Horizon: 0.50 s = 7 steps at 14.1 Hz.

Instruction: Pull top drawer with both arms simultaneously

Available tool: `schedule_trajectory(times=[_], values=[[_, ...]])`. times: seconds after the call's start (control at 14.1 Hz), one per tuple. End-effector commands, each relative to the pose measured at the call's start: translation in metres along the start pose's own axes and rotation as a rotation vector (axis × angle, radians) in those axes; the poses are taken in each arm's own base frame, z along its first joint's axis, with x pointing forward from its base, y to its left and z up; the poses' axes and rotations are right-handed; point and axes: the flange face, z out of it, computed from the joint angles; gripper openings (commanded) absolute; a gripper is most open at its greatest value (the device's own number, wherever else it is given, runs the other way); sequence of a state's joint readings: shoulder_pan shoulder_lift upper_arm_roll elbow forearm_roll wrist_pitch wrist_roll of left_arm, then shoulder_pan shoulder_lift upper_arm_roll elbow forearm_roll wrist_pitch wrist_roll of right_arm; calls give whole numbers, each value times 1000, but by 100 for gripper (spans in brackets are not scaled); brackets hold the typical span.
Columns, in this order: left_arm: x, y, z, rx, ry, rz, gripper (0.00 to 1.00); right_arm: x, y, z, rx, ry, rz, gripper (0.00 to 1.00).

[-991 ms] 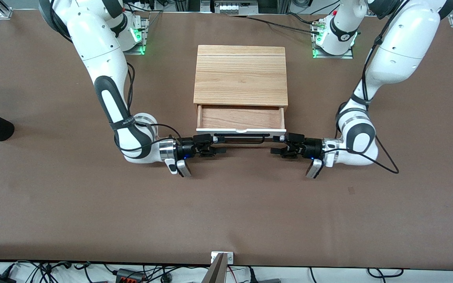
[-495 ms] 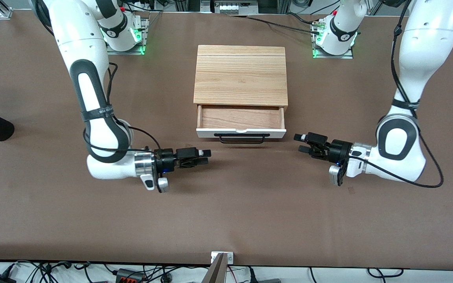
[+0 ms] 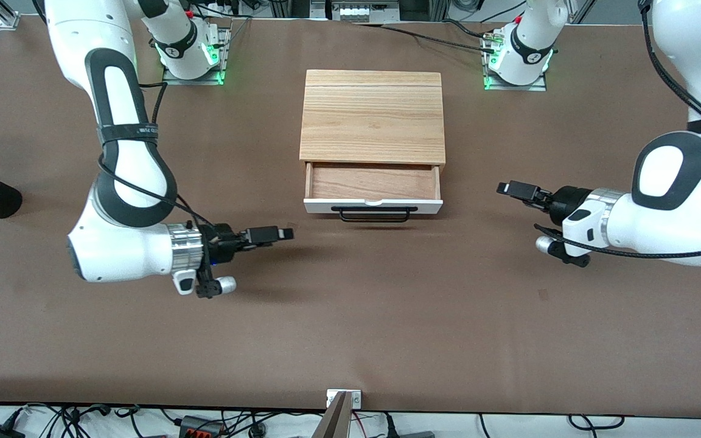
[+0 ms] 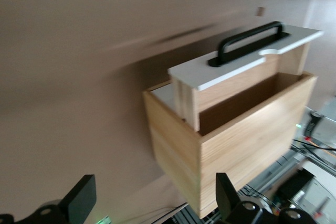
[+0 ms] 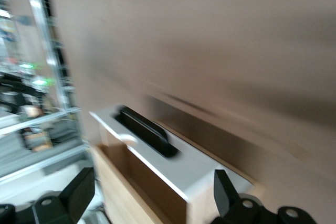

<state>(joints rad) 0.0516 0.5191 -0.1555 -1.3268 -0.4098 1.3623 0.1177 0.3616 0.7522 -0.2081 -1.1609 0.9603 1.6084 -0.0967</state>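
At the lower left of the front view, the right arm's black two-finger gripper [image 3: 277,233] hangs over bare brown table, pointing toward the middle of the frame. Its jaws stand wide and hold nothing; the right wrist view shows both fingers [image 5: 79,192] spread with only air between.

In the centre sits the light-wood grained box [image 3: 372,118]. From its lower edge in the frame projects the top drawer [image 3: 372,193], a shallow tray with a white front panel and reddish-brown wooden inside, drawn well out. The wide black bar handle [image 3: 378,214] runs across the frame, its long axis level with the line between the two grippers.

At the right of the frame, the left arm's black two-finger gripper [image 3: 518,190] hovers over the table, also aimed at the centre, jaws wide and empty; its fingers [image 4: 81,198] sit below the drawer in the left wrist view.

Both grippers are well apart from the handle, one off each end. The right one looks somewhat nearer its end. The pull appears done.
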Motion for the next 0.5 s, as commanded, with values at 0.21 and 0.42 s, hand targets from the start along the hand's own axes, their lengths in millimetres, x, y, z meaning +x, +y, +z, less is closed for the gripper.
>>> schedule_trajectory(times=[0.21,0.42], values=[[-47,20,-75,414,124,-151,100,-47,20,-97,-363,-28,172,100],[-65,43,-110,569,213,-157,100,-65,4,-124,-560,35,290,100]])
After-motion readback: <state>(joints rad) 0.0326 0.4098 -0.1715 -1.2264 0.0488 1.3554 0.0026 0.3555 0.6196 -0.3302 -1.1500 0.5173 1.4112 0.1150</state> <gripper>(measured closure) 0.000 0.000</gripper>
